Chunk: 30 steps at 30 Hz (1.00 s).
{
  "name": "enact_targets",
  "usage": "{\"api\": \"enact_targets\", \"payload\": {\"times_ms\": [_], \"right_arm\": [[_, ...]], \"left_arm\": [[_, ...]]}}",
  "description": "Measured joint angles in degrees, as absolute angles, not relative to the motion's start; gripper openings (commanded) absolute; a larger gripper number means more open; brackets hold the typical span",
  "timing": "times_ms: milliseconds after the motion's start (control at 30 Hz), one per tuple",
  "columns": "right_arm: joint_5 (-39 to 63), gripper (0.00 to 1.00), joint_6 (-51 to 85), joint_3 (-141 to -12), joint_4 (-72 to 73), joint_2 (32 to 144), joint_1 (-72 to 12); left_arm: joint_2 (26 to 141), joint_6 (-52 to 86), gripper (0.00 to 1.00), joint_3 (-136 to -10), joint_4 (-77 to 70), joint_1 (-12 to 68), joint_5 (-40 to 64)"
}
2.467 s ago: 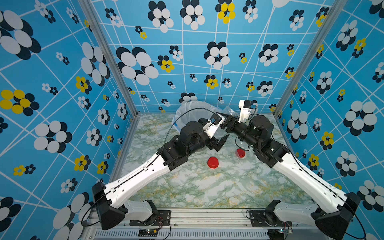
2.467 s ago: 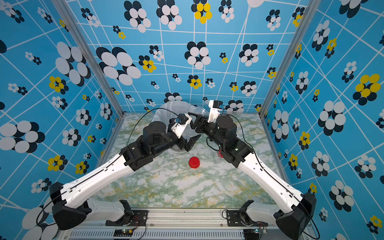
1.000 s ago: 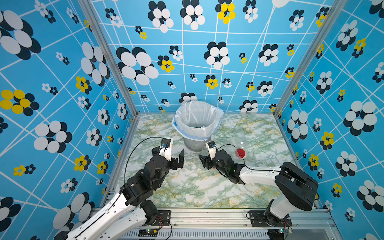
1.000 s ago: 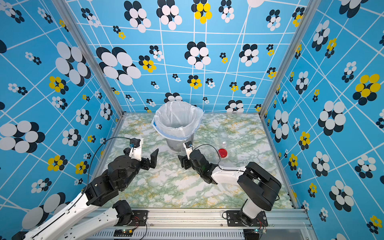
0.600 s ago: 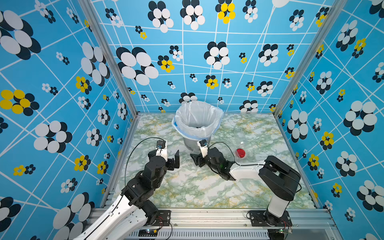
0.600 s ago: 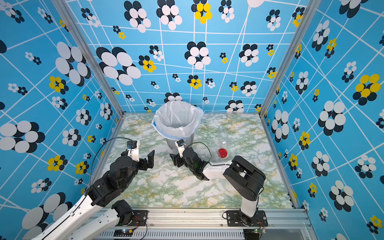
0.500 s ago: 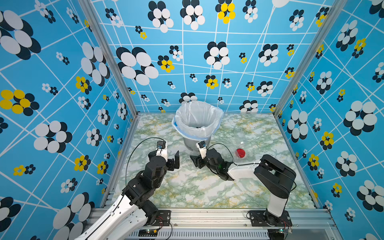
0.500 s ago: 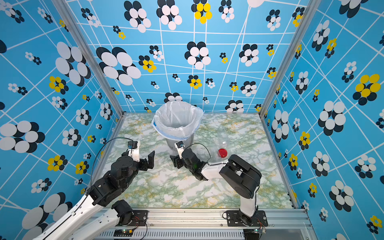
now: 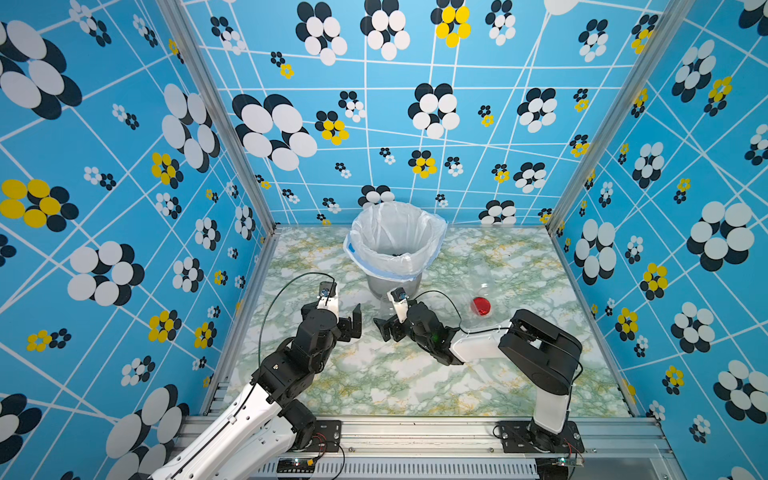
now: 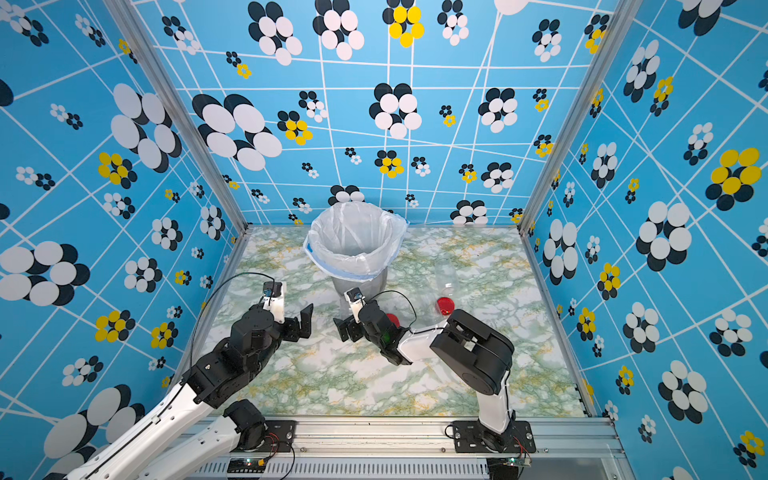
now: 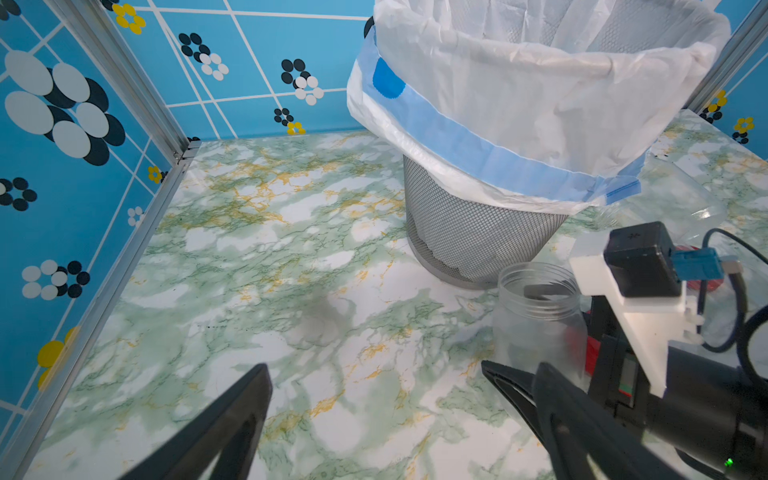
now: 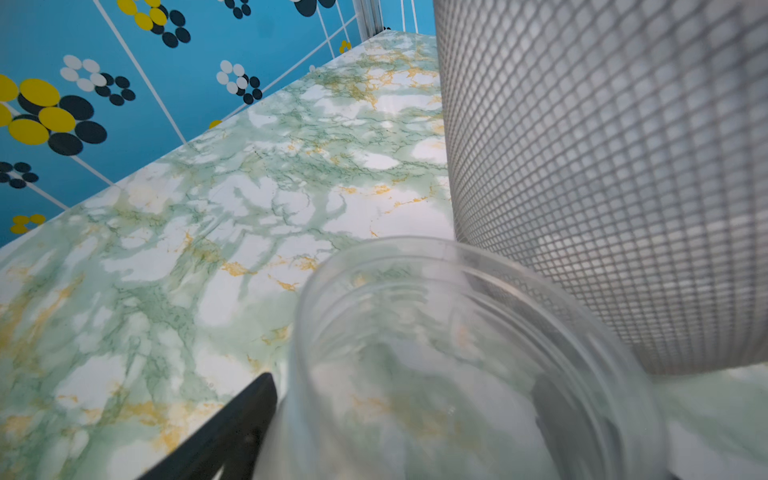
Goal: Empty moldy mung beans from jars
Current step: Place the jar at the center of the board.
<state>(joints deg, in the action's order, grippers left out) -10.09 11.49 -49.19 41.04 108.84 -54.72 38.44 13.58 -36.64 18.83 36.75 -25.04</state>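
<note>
An empty, lidless clear jar (image 12: pixel 457 353) stands upright on the marble table in front of the bucket (image 9: pixel 386 308). My right gripper (image 12: pixel 403 382) is open, one finger on each side of the jar. To its left, my left gripper (image 11: pixel 374 368) hovers over bare table, open with nothing between its fingers. A taller clear jar (image 9: pixel 478 270) rests to the right of the bucket, also seen in a top view (image 10: pixel 446 270). No moldy mung beans show in the jars. A dark patch (image 9: pixel 397 252) lies deep in the bag.
The grey mesh bucket (image 11: pixel 469 232) lined with a white bag (image 9: pixel 395 237) stands at the back centre. A red lid (image 9: pixel 481 306) lies behind the right arm. A second red lid (image 10: pixel 392 320) sits behind the right gripper. Blue patterned walls close three sides.
Both arms came down from over the bucket. In the last second the right gripper carried the jar left to the bucket's front and opened its jaws. The left gripper had already moved well to the left.
</note>
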Motion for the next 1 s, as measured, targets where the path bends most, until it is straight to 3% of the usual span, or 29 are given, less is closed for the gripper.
{"api": "enact_targets", "payload": {"times_ms": [367, 700, 1000], "right_arm": [[-12.12, 0.99, 10.63, -46.50, 36.82, 99.24, -54.85], [-17.19, 0.99, 7.20, -42.11, 25.45, 74.24, -54.48], [-23.09, 0.99, 1.83, -32.64, 18.11, 52.56, -37.56]], "left_arm": [[38.50, 13.52, 0.99, -35.79, 17.87, 35.94, -25.10], [40.10, 11.33, 0.99, -34.26, 15.64, 31.40, -25.04], [48.49, 6.09, 0.99, -34.11, 5.06, 24.58, -24.99]]}}
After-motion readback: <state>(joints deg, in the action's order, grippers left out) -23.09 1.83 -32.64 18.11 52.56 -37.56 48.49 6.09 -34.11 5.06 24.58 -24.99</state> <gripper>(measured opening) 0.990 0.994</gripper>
